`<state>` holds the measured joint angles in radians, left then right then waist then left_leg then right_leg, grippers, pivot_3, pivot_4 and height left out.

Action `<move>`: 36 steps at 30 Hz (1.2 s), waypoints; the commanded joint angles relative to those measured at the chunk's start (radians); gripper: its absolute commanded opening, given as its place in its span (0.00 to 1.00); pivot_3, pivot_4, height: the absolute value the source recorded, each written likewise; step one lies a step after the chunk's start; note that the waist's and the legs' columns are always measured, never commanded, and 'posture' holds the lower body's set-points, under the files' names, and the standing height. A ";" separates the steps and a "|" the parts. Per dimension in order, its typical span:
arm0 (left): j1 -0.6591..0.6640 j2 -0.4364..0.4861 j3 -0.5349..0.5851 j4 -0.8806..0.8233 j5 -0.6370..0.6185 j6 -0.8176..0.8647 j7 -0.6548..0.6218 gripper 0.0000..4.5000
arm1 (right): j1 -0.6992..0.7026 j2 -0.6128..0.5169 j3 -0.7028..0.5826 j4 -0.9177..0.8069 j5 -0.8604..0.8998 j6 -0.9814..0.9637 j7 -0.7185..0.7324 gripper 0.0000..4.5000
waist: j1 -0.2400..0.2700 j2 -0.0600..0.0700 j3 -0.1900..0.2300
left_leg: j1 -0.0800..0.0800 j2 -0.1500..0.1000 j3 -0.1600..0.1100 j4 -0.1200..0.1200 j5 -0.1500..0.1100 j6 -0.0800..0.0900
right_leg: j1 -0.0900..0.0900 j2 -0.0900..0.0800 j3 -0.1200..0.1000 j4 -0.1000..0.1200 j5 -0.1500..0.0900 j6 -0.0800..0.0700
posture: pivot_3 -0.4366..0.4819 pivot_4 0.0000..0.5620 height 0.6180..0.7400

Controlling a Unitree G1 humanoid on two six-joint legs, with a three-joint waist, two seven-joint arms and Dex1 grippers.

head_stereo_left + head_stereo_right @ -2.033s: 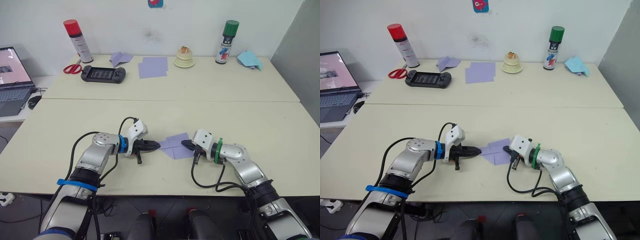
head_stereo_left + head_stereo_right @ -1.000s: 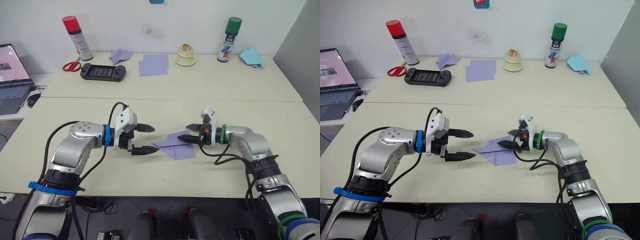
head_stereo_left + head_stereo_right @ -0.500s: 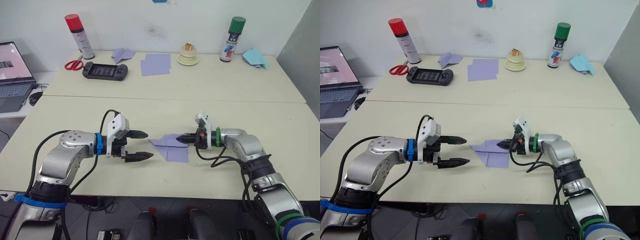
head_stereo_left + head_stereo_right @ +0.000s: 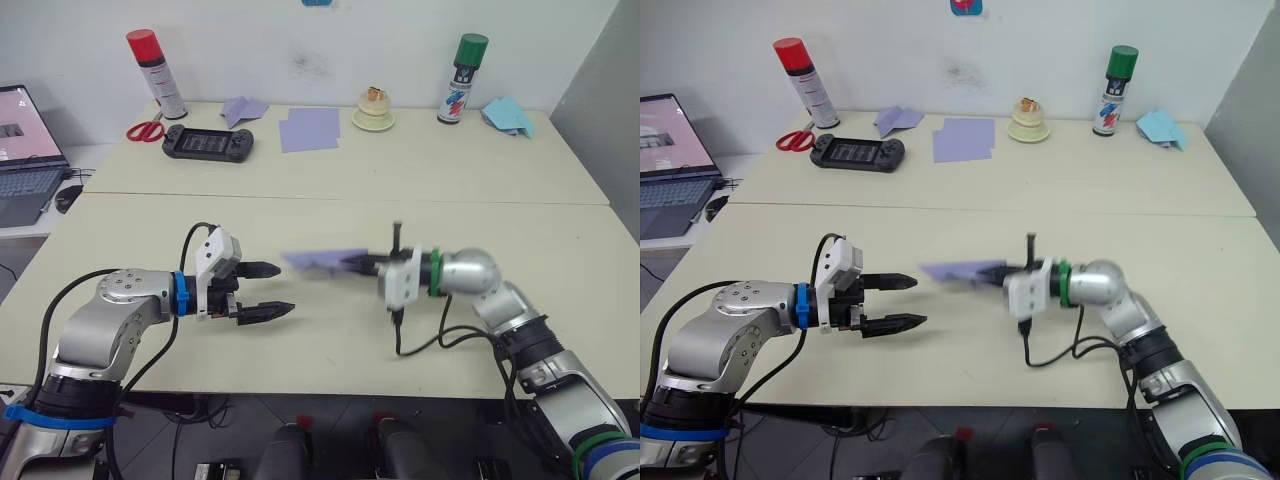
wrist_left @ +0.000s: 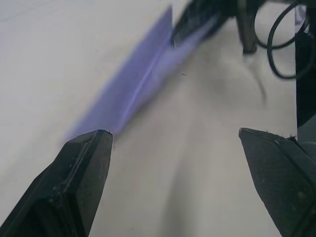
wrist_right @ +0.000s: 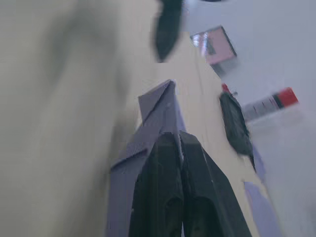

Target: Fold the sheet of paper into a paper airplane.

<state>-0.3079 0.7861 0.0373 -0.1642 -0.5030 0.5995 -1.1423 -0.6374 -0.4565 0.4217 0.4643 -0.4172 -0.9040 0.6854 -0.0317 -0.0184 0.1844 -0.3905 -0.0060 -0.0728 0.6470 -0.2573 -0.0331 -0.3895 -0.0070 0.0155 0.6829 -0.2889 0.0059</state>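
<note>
1. Our right gripper (image 4: 992, 269) is clamped on the tail of the paper airplane (image 4: 952, 271) and carries it clear of the front table (image 4: 1200, 290), nose pointing toward our left gripper (image 4: 902, 301).
2. Our left gripper hangs just beyond the nose, fingers spread wide and holding nothing.
3. Risk, as we judge it: the pinch sits at one end only, so the thin folds may sag or spring open, or the dart may slide out if the wrist turns fast.
4. Half a second ago the paper lay on the front table under the right fingertips; now it is lifted, and the right wrist has rolled over.
</note>
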 commanded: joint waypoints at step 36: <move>-0.024 -0.204 -0.234 0.081 0.188 -0.059 0.198 0.00 | 0.243 0.001 -0.028 -0.465 0.508 1.070 0.166 0.00 | 0.002 -0.001 0.000 | 0.005 0.001 -0.001 0.000 0.001 0.000 | 0.002 0.001 0.000 0.005 0.003 -0.003 | 0.48 0.27 1.00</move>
<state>-0.3442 0.5714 -0.1842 -0.0485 -0.3276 0.5617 -0.9328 -0.3978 -0.4524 0.3874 0.0074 0.1109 0.1847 0.8448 -0.0292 -0.0190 0.1844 -0.3853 -0.0053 -0.0735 0.6469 -0.2568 -0.0331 -0.3876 -0.0063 0.0154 0.6876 -0.2855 0.0029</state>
